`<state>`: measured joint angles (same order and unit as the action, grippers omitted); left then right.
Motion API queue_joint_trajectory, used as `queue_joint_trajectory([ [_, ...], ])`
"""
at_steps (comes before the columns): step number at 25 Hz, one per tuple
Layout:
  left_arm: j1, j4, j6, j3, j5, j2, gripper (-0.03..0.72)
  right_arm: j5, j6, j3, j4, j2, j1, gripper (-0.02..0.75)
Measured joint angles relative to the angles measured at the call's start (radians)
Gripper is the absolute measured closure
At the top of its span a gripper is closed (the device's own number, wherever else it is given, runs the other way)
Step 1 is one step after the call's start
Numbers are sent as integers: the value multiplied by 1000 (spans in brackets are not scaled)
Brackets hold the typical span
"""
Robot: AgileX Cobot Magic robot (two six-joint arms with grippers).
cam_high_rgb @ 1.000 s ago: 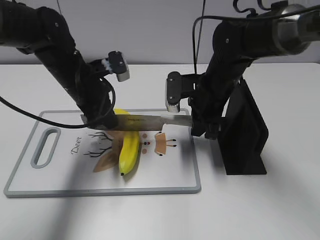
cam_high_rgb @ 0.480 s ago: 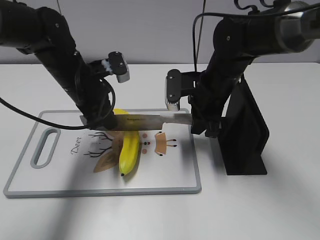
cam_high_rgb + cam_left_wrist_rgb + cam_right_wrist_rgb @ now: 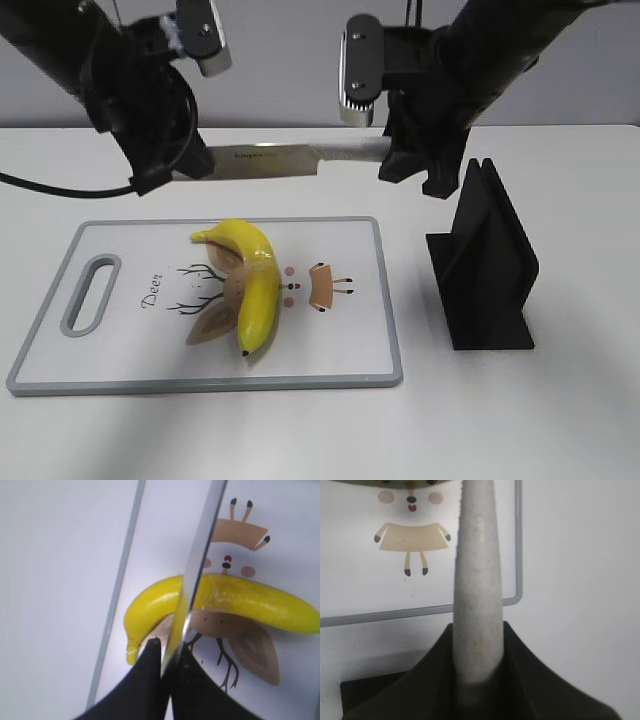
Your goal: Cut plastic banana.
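Observation:
The plastic banana (image 3: 255,290) lies on the white cutting board (image 3: 130,345), stem end to the back left, and looks to be in one piece. In the left wrist view the banana (image 3: 250,597) has a scuffed mark near its bend. A long knife (image 3: 270,158) hangs level, well above the board and banana. My left gripper (image 3: 165,175) is shut on the blade's tip end (image 3: 200,555). My right gripper (image 3: 400,150) is shut on the pale knife handle (image 3: 475,580). The left jaws (image 3: 167,655) pinch the blade; the right jaws (image 3: 477,630) clamp the handle.
A black knife stand (image 3: 485,270) stands on the table right of the board. The board has a handle slot (image 3: 90,295) at its left end and a deer drawing. The board's corner (image 3: 517,597) shows under the right wrist.
Both arms have lifted the knife straight up, from resting across the banana to well above the board. The banana stays on the board, now fully uncovered.

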<state>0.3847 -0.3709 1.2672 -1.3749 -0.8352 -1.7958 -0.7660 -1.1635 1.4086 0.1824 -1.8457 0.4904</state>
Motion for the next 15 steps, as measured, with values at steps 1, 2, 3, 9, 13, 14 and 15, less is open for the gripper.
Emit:
queue_joint_trajectory([
  [1,0,0,0,0,-1,28,670,0,-1,0,2,25,0,574],
  [2,1,1,0,0,-4,57,670,0,-3,0,5,49,1,574],
  [3,2,1,0,0,-4,78,670,0,-7,0,6,72,2,574],
  [9,2,3,0,0,-4,149,670,27,-22,0,7,143,5,573],
  [13,2,4,0,0,-5,149,670,28,-24,0,7,143,5,573],
  [14,2,5,0,0,-5,149,668,28,-24,0,7,143,5,573],
  [15,2,5,0,0,-4,149,665,28,-26,0,7,143,5,573],
])
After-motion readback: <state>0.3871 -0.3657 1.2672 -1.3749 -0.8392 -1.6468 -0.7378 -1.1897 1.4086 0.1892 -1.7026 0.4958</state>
